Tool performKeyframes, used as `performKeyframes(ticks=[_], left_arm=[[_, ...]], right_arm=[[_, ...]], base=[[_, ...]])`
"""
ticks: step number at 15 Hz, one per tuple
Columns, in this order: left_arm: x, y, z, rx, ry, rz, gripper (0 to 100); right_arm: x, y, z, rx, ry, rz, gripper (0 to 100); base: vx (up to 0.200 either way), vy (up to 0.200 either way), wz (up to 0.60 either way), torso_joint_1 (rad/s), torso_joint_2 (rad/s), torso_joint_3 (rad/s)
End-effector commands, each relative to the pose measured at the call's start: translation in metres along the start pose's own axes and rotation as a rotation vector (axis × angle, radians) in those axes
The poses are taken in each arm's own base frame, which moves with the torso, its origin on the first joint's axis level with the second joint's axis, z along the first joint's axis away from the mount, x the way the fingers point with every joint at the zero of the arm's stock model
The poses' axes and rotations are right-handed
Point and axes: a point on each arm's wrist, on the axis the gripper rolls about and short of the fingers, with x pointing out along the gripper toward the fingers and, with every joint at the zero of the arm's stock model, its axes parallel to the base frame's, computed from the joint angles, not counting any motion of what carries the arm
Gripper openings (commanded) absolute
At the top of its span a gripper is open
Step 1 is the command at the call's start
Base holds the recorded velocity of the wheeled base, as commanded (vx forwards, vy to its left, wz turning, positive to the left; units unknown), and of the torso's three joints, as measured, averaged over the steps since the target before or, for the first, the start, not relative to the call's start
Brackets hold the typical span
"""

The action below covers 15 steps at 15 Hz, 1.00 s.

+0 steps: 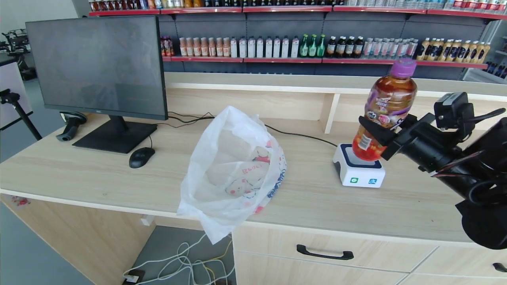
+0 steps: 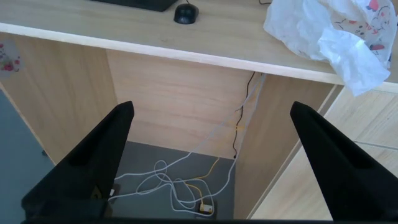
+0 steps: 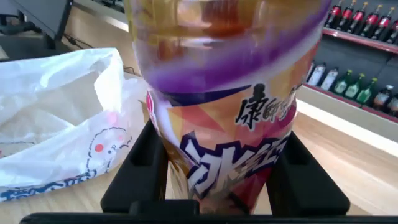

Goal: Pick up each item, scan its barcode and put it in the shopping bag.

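Grips purple-capped bottle (image 1: 386,107) upright in right end effector (image 1: 378,134), just above scanner (image 1: 358,172) on wooden table (image 1: 79,174), right of slumped shopping bag (image 1: 233,166). Holds left end effector (image 2: 211,107) spread wide below table edge. Backed by drink shelves (image 1: 317,60).

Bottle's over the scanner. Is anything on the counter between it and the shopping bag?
Nothing visible does. The right gripper holds the bottle over the scanner; only bare counter and a flat cable lie between it and the shopping bag.
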Motion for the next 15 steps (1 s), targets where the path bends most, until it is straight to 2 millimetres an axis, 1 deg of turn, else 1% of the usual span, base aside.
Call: performKeyframes(ticks=[1, 2, 3, 5, 6, 7, 8, 9, 10, 11, 13, 15], left_arm=[[0.0, 0.0, 0.0, -0.001, -0.002, 0.001, 100], [0.0, 0.0, 0.001, -0.002, -0.005, 0.001, 100], [0.0, 0.0, 0.001, -0.002, -0.005, 0.002, 100], [0.0, 0.0, 0.001, -0.004, -0.007, 0.002, 100], [0.0, 0.0, 0.001, -0.001, -0.005, 0.001, 100], [0.0, 0.0, 0.001, 0.004, -0.005, 0.001, 100], [0.0, 0.0, 0.001, 0.007, -0.005, -0.001, 100], [0.0, 0.0, 0.001, 0.004, -0.007, -0.001, 100], [0.0, 0.0, 0.001, 0.004, -0.007, -0.001, 100], [0.0, 0.0, 0.001, 0.004, -0.007, -0.001, 100], [0.0, 0.0, 0.001, 0.007, -0.01, 0.001, 100], [0.0, 0.0, 0.001, 0.007, -0.013, 0.001, 100]], right_arm=[[0.007, -0.008, -0.019, -0.065, 0.022, 0.014, 0], [0.004, -0.012, -0.018, -0.139, 0.022, 0.016, 0], [0.006, -0.012, -0.018, -0.176, 0.013, 0.022, 0], [0.01, -0.006, -0.025, -0.256, 0.016, 0.055, 0], [0.012, -0.006, -0.024, -0.274, 0.003, 0.067, 0], [0.018, -0.004, -0.017, -0.292, -0.027, 0.066, 0], [0.029, -0.007, -0.013, -0.314, -0.063, 0.054, 0], [0.035, -0.013, -0.013, -0.366, -0.089, 0.054, 0], [0.04, -0.018, -0.009, -0.399, -0.121, 0.064, 0], [0.045, -0.02, -0.006, -0.456, -0.169, 0.109, 0], [0.046, -0.016, -0.015, -0.508, -0.187, 0.194, 0], [0.043, -0.012, -0.025, -0.514, -0.167, 0.225, 0]], base=[[0.0, 0.0, 0.0, 0.0, 0.0, 0.0], [0.0, 0.0, 0.0, 0.0, 0.0, 0.0], [0.0, 0.0, 0.0, 0.0, 0.0, 0.0], [0.0, 0.0, 0.0, 0.0, 0.0, 0.0], [0.0, 0.0, 0.0, 0.0, 0.0, 0.0], [0.0, 0.0, 0.0, 0.0, 0.0, 0.0], [0.0, 0.0, 0.0, 0.0, 0.0, 0.0], [0.0, 0.0, 0.0, 0.0, 0.0, 0.0], [0.0, 0.0, 0.0, 0.0, 0.0, 0.0], [0.0, 0.0, 0.0, 0.0, 0.0, 0.0], [0.0, 0.0, 0.0, 0.0, 0.0, 0.0], [0.0, 0.0, 0.0, 0.0, 0.0, 0.0]])
